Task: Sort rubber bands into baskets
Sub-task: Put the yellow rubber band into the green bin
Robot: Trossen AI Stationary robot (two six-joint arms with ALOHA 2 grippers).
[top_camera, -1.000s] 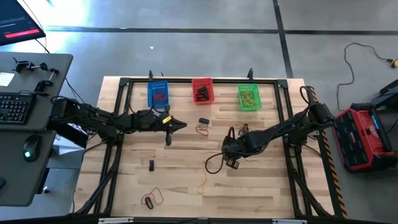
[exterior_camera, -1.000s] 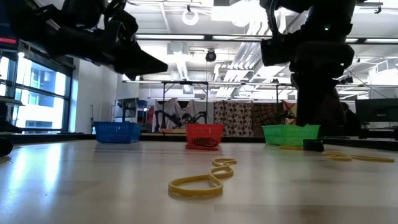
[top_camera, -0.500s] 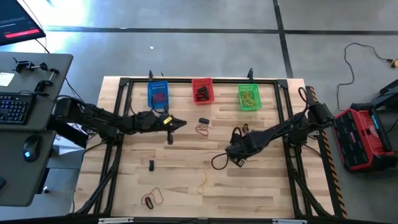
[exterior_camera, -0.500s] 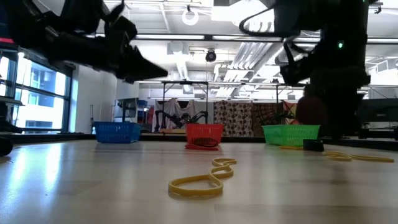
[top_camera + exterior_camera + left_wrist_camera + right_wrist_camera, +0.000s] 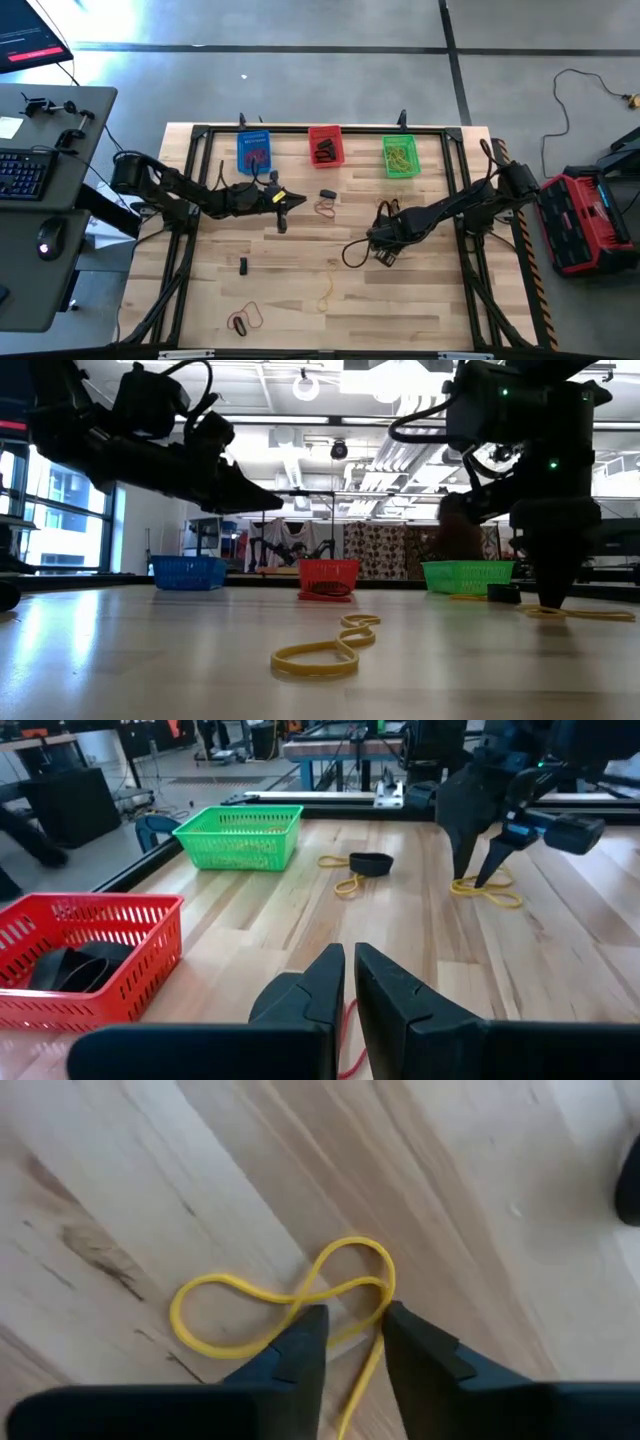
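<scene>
From above, we are seeing the right gripper point(image 5: 381, 256) having dropped back to the table. At table height, its tips are now touching down. In its wrist view, parted fingers point(image 5: 300, 1342) are straddling a yellow band point(image 5: 285, 1301), ungrasped. The left gripper point(image 5: 345, 982) is clenched, empty, near the red basket point(image 5: 85, 955).

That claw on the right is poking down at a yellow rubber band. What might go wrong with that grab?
The right gripper has its fingers open astride one strand of the twisted yellow rubber band, which lies flat on the table. The tips may close above so thin a loop and miss it, or pinch only an edge that snaps free when lifted.
</scene>
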